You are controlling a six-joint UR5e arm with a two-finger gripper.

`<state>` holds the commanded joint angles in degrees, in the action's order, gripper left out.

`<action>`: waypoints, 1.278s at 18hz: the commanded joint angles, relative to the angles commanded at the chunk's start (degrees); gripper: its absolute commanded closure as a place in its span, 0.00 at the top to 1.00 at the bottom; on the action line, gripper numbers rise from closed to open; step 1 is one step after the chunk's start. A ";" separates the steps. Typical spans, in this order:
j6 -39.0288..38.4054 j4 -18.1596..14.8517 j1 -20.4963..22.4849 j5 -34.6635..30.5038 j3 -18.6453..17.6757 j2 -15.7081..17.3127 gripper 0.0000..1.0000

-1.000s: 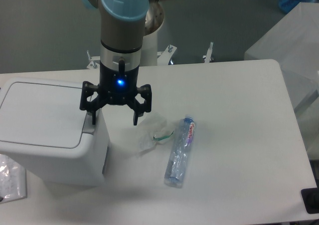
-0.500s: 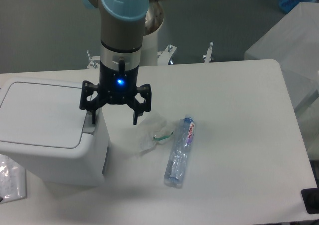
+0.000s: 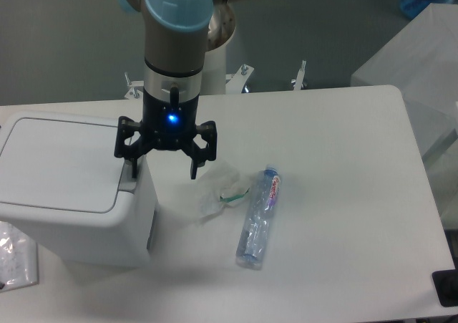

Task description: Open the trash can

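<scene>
Risk: my claw (image 3: 164, 171) hangs wide open and empty, one finger (image 3: 132, 169) on the grey tab (image 3: 127, 182) of the trash can (image 3: 71, 194) at table-left (lid shut). An off-centre press may slip off the edge.

A plastic bottle (image 3: 260, 219) lies beside a crumpled wrapper (image 3: 219, 192).

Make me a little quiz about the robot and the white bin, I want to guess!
1. True or false: the trash can lid is shut.
2. What lies nearest the crumpled clear wrapper? A) plastic bottle B) spoon C) red cup
3. Fill in: one finger of the open gripper is over the lid's grey ____.

Key: 1 true; 2 A; 3 tab
</scene>
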<state>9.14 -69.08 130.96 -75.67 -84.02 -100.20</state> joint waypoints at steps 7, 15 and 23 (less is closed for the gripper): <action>0.00 0.18 0.00 0.00 -0.62 0.09 1.00; 0.35 0.62 0.52 0.00 2.54 0.09 1.00; 1.41 1.58 11.06 -3.69 6.67 0.27 1.00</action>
<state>10.55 -67.50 142.02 -79.36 -77.35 -99.93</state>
